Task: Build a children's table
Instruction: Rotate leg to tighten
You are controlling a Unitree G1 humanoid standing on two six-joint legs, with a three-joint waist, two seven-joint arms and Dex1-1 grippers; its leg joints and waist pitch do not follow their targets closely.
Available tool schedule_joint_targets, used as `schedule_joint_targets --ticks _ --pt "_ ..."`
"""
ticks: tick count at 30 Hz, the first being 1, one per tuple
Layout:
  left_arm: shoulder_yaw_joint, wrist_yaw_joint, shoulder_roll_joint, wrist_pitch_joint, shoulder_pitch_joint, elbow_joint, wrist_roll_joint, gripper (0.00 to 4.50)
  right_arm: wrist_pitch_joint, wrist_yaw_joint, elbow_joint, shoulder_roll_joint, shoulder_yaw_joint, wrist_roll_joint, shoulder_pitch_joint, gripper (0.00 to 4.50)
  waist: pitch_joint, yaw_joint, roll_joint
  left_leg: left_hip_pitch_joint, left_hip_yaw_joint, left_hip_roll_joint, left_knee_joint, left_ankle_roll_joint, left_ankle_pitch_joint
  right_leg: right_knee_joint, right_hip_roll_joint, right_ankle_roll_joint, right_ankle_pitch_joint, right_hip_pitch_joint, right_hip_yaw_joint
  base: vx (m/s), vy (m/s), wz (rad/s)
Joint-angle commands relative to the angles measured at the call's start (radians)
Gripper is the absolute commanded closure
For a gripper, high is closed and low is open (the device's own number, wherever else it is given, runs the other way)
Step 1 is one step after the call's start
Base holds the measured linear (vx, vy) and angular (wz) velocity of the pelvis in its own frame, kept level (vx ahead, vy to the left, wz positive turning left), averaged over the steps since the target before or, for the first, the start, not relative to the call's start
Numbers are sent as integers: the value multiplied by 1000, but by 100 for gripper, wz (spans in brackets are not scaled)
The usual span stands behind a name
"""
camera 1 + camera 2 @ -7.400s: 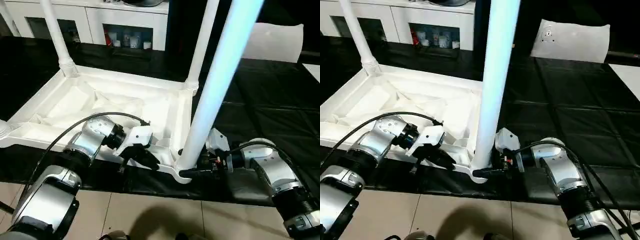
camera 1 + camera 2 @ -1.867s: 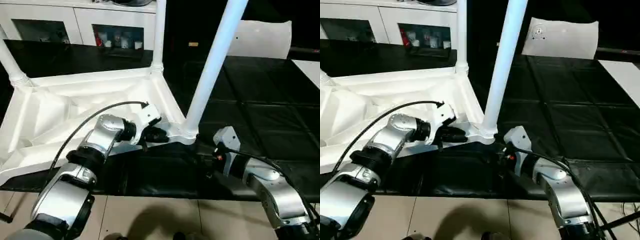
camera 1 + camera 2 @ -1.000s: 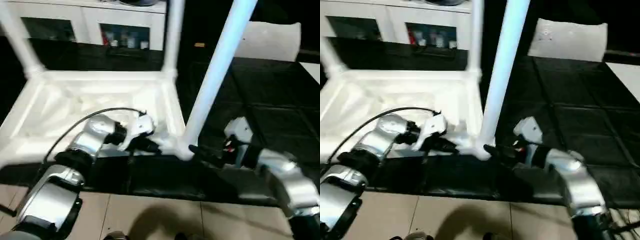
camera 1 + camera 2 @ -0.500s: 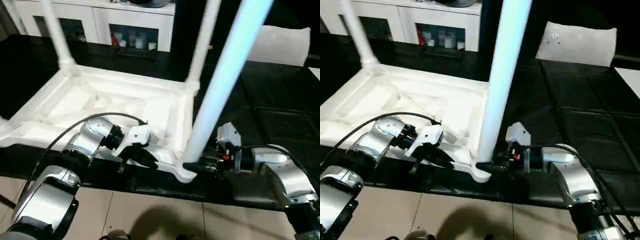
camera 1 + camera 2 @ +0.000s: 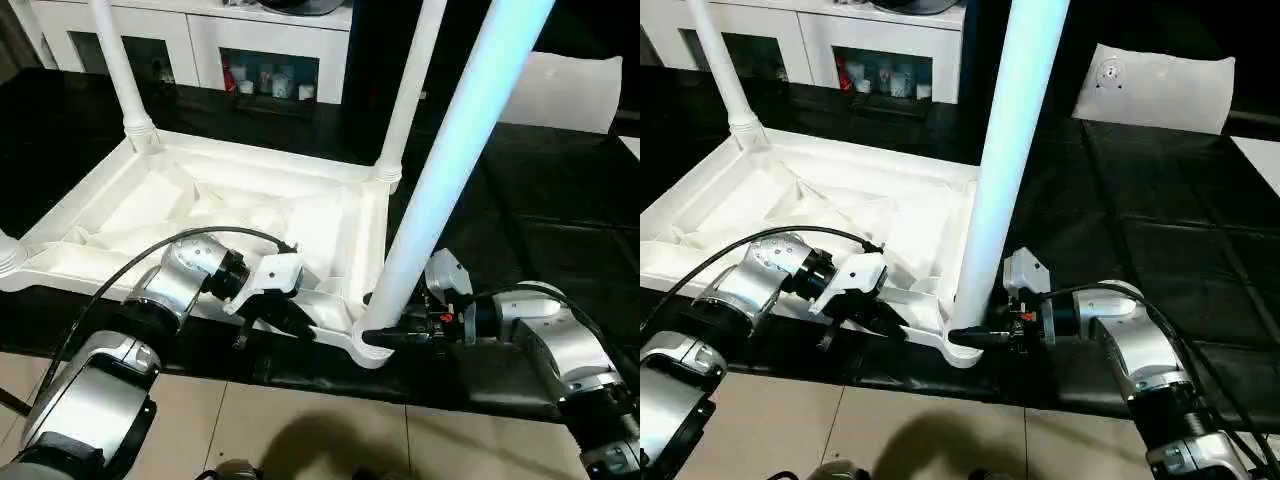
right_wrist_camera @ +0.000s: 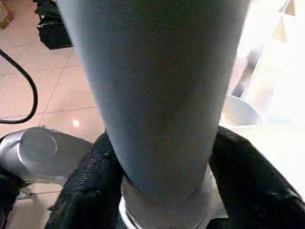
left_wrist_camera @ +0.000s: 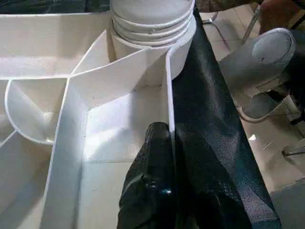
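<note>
The children's table lies upside down: its white ribbed tabletop [image 5: 200,200] rests on the black mat. Legs stand in the far-left [image 5: 120,70] and far-right [image 5: 405,95] corner sockets. The near-right leg [image 5: 440,170] rises steeply toward the camera. My left gripper [image 5: 295,318] is shut on the tabletop's near rim [image 7: 169,95], one finger [image 7: 157,181] on the inside of the wall. My right gripper [image 5: 970,338] reaches in level from the right. Its fingers [image 6: 90,191] press both sides of the near-right leg's base [image 6: 157,86], just above the socket.
White glass-door cabinets [image 5: 200,40] line the back. A flat white sheet [image 5: 560,90] lies far right on the black mat [image 5: 540,200]. The mat's front edge runs just below the grippers, with tiled floor [image 5: 300,430] beyond it.
The camera has shifted slightly. My right gripper has come in to the near-right leg's base and its fingers have closed around it. The left gripper has kept its hold on the rim.
</note>
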Motion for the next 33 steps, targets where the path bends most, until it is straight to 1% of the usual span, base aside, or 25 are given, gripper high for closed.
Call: schedule_joint_targets --ticks 1,5,7,12,13,14,15,16,17,18,19,20,21,22,23,24,25,26,27,28,29,30,31,32,33 --pt "-36 -50 -13 -29 -15 -13 4 450 -8 2 13 -4 3 -4 -23 220 -79 -4 -6 2 -2 44 -67 63 -140 -54 -68 -185 -279 65 61 0 0 0" --pt "-36 -50 -13 -30 -15 -11 3 450 -1 8 14 -6 8 -5 -24 244 -78 -4 -8 1 -2 43 -67 61 -144 -55 -68 -183 -290 65 60 0 0 0" --pt "-34 -50 -14 -32 -16 -8 5 450 10 11 9 -7 9 -5 -22 248 -78 -3 -8 2 -2 43 -67 59 -147 -57 -68 -175 -307 65 60 0 0 0" --pt "-19 -31 -19 -15 -17 0 11 450 54 -9 -14 -4 8 0 -7 251 -76 -4 -4 1 -2 43 -68 60 -147 -57 -67 -175 -300 65 60 0 0 0" --pt "-19 -31 -19 -15 -17 0 11 450 54 -9 -14 -4 8 0 -7 251 -75 -4 -5 2 -2 43 -68 59 -152 -59 -67 -174 -305 64 60 0 0 0" --pt "-17 -17 -20 -6 -16 0 13 450 72 -23 -21 -2 5 2 -2 251 -74 -4 -6 3 -2 42 -69 57 -159 -61 -67 -169 -323 64 60 0 0 0" --pt "-11 26 -27 16 -14 -2 18 450 134 -70 -38 12 -9 16 9 251 -72 -4 -3 3 -3 42 -70 55 -163 -63 -67 -167 -333 65 59 0 0 0" --pt "-5 64 -33 34 -16 1 25 450 168 -103 -47 22 -17 21 15 251 -71 -5 -4 4 -5 43 -72 48 -173 -66 -67 -155 -363 64 59 0 0 0" --pt "2 109 -42 50 -20 7 33 450 188 -136 -54 33 -23 19 20 251 -68 -7 -2 6 -6 41 -73 39 -198 -74 -69 -138 -420 62 56 0 0 0" --pt "13 168 -55 75 -26 16 39 450 205 -179 -62 49 -30 13 26 251 -66 -9 -4 8 -6 40 -73 32 -210 -80 -70 -125 -453 60 56 0 0 0" --pt "30 226 -74 103 -33 24 36 450 214 -228 -67 70 -36 2 32 251 -64 -11 -4 15 -7 37 -71 21 -230 -90 -70 -103 -515 55 53 0 0 0" --pt "55 283 -101 137 -39 28 22 450 220 -283 -71 95 -43 -12 37 251 -62 -13 -4 16 -7 35 -70 16 -237 -94 -71 -94 -541 53 52 0 0 0" --pt "67 307 -112 152 -42 30 15 450 222 -307 -72 106 -47 -17 40 251 -62 -16 -5 17 -8 32 -69 11 -243 -103 -72 -75 -578 54 48 0 0 0" --pt "110 420 -166 217 -57 35 -9 450 240 -400 -80 154 -56 -37 46 251 -62 -24 -10 10 -12 30 -72 8 -245 -104 -69 -55 -591 60 42 0 0 0" --pt "117 439 -179 230 -60 34 -14 450 245 -424 -81 169 -59 -40 46 251 -62 -30 -8 12 -15 30 -73 4 -255 -108 -68 -47 -598 56 38 0 0 0" --pt "137 508 -221 274 -70 32 -27 450 276 -516 -82 223 -73 -48 43 251 -62 -36 -9 14 -14 29 -71 5 -263 -111 -68 -44 -601 54 38 0 0 0" --pt "146 551 -248 296 -76 33 -32 450 288 -578 -77 261 -83 -55 36 251 -61 -46 -13 6 -18 30 -72 4 -270 -106 -68 -46 -601 57 36 0 0 0" --pt "151 577 -264 309 -80 34 -34 450 295 -616 -73 284 -89 -60 32 251 -62 -54 -13 9 -18 24 -68 6 -276 -114 -69 -35 -620 55 31 0 0 0" --pt "155 619 -295 328 -86 36 -33 450 309 -699 -57 333 -103 -70 17 251 -64 -61 -11 9 -16 20 -65 17 -266 -117 -70 -34 -620 54 32 0 0 0" --pt "158 644 -309 334 -90 38 -32 450 316 -747 -44 359 -114 -75 7 251 -63 -64 -13 5 -16 18 -65 22 -258 -117 -68 -32 -620 55 32 0 0 0" --pt "165 691 -335 345 -97 45 -30 450 326 -837 -18 406 -137 -84 -13 251 -65 -69 -10 5 -15 16 -63 28 -251 -121 -67 -29 -629 52 30 0 0 0" --pt "172 724 -356 355 -101 49 -27 450 336 -902 1 442 -153 -90 -30 251 -64 -71 -7 5 -15 17 -63 26 -251 -123 -68 -29 -636 50 29 0 0 0" --pt "176 742 -371 363 -103 49 -25 450 330 -928 12 465 -158 -92 -41 251 -67 -76 -7 3 -17 16 -63 24 -244 -122 -69 -31 -624 54 27 0 0 0" --pt "178 753 -381 372 -103 47 -22 450 322 -934 14 484 -163 -87 -46 251 -67 -79 -6 0 -17 19 -66 33 -238 -119 -66 -36 -592 56 29 0 0 0" --pt "178 753 -381 372 -103 47 -22 450 322 -934 14 484 -163 -87 -46 251 -67 -79 -6 0 -17 19 -66 33 -238 -119 -66 -36 -592 56 29 0 0 0"
